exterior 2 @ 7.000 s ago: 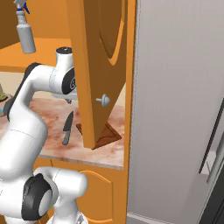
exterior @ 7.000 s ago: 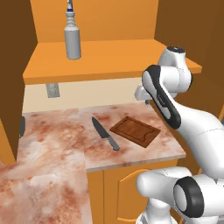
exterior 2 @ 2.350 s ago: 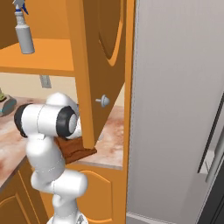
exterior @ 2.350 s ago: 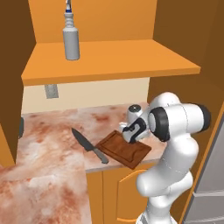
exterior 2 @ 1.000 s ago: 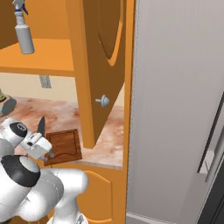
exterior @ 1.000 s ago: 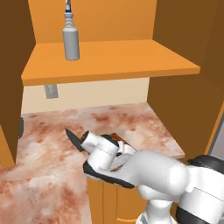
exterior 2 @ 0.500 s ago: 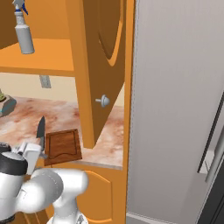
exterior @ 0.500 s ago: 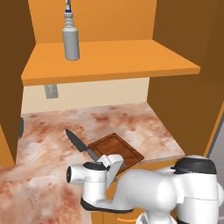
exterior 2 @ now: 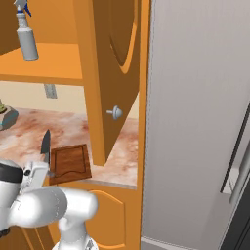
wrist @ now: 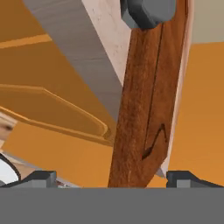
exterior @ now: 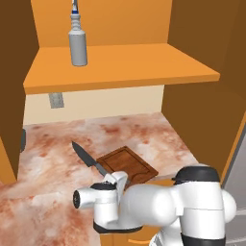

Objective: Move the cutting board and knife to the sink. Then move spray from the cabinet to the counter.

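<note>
The board (exterior: pixel 127 166) lies flat on the counter (exterior: pixel 57 163) near its front edge, with the knife (exterior: pixel 89 162) just beside it on the left, blade pointing away toward the back wall. The arm is folded low in front of the counter edge. In the hand view the board (wrist: pixel 146 109) appears edge-on, its long axis running straight away from the jaws, and its near end sits between the two fingertips (wrist: pixel 41 177). The jaws stand wide apart and hold nothing. Judged from this alignment, the next move is a short advance along the board's long axis, then closure across its thin edge. The spray (exterior: pixel 78 42) stands on the cabinet shelf (exterior: pixel 120 67).
</note>
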Controlling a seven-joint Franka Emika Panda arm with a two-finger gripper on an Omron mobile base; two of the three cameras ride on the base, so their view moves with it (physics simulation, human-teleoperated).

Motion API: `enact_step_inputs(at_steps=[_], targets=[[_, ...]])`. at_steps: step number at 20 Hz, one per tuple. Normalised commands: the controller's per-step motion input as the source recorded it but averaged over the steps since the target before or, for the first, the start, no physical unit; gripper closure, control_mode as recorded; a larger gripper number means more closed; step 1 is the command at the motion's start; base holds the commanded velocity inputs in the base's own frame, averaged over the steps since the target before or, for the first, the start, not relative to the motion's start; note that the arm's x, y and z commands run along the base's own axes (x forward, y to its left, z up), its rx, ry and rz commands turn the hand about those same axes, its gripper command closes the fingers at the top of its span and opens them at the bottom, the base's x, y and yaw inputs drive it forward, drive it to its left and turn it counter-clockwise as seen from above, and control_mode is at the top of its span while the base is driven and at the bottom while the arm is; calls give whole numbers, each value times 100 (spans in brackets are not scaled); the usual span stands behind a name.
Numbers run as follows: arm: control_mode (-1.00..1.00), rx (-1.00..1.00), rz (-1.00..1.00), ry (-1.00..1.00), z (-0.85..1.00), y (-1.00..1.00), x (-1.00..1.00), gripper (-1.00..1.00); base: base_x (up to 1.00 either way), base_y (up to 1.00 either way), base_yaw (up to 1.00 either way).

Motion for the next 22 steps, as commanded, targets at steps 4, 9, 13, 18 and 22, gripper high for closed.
enact_step_inputs(at_steps=[4,9,13,18,22], targets=[[-100,0,6,0,-14,0,41,-100,0,0,0],[-100,0,3,0,-7,0,25,-100,0,0,0],[-100,0,0,0,0,-12,24,-100,0,0,0],[-100,0,0,0,0,-15,18,100,0,0,0],[-100,0,0,-3,0,-13,0,100,0,0,0]])
